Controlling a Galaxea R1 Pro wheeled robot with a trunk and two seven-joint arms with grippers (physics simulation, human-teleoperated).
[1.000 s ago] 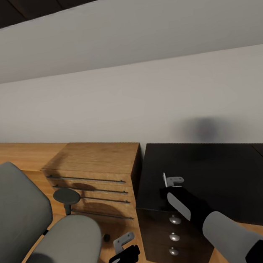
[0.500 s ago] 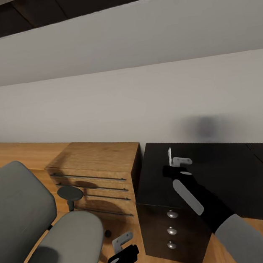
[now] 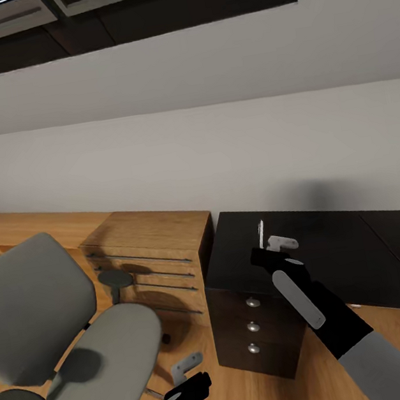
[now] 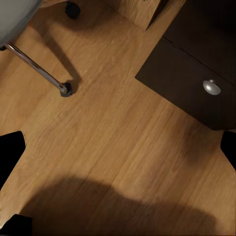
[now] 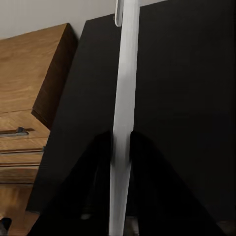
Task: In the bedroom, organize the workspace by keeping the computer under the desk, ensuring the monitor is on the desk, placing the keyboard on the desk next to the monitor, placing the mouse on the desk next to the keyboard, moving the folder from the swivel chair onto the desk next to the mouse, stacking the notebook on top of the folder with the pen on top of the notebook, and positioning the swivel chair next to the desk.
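While the thin whitish pen (image 5: 123, 123) stands upright, its lower end is hidden between the black fingers of the right claw (image 3: 267, 246), squeezed shut on it above the glossy black tabletop (image 3: 337, 249), centre frame. Low down, the left claw (image 3: 185, 369) hangs open, empty.

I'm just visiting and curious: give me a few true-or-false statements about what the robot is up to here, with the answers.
1. The right pincer grips a thin whitish pen. True.
2. The pen lies flat on the desk. False: it is held above the black top.
3. The swivel chair has a blue folder on its seat. False: the grey seat is bare.
4. The left pincer hangs low over the wooden floor. True.
5. The wooden drawer chest stands beside the desk's dark drawer unit. True.
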